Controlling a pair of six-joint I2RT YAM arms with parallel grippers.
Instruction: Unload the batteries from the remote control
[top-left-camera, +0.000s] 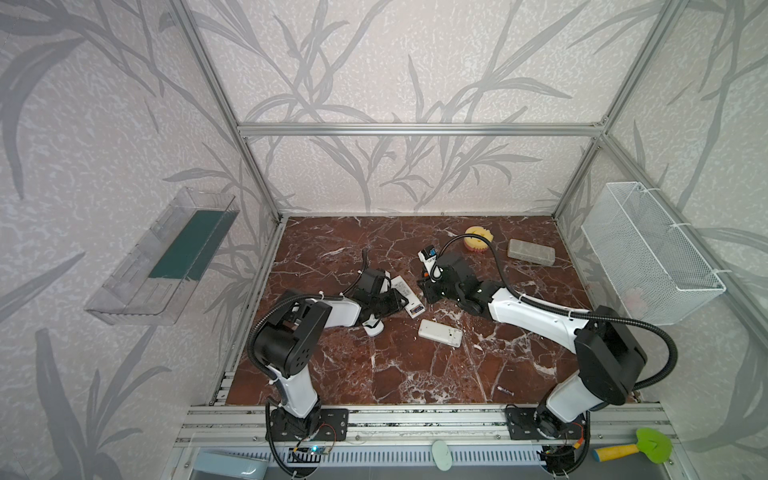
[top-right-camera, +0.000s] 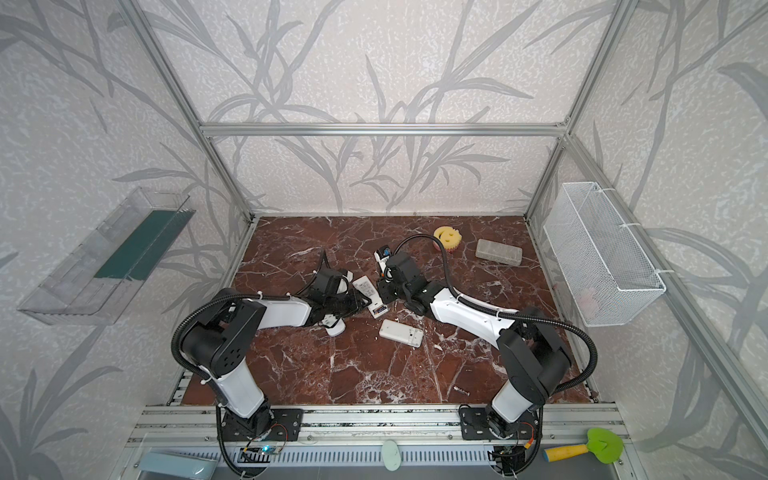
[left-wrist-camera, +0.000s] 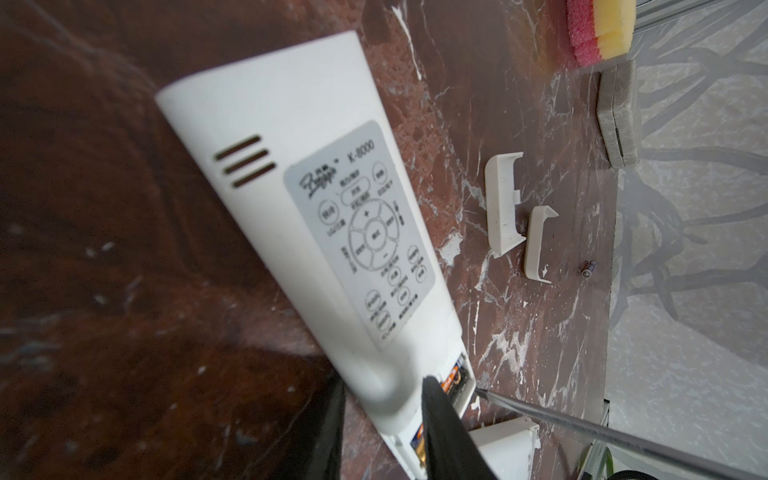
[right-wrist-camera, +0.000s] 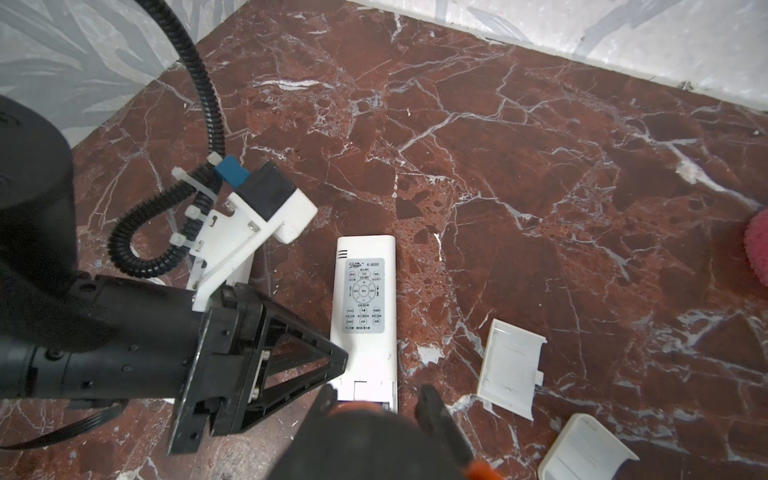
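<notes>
Light was soft, even; shadows faint. Both top views bowed at edges. Left wrist view: white plastic remote control (left-wrist-camera: 266, 124) blurred, red-brown marble tabletop (left-wrist-camera: 540, 311) sharper.

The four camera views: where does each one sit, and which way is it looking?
Top views: high at the front, looking down and back over the marble table; both arms show.
Left wrist: behind the left gripper, looking along the remote control; its black fingers show.
Right wrist: behind the right gripper, looking down at the table; the left gripper shows too.
Shared: both wrist views show the remote control and a white cover.
</notes>
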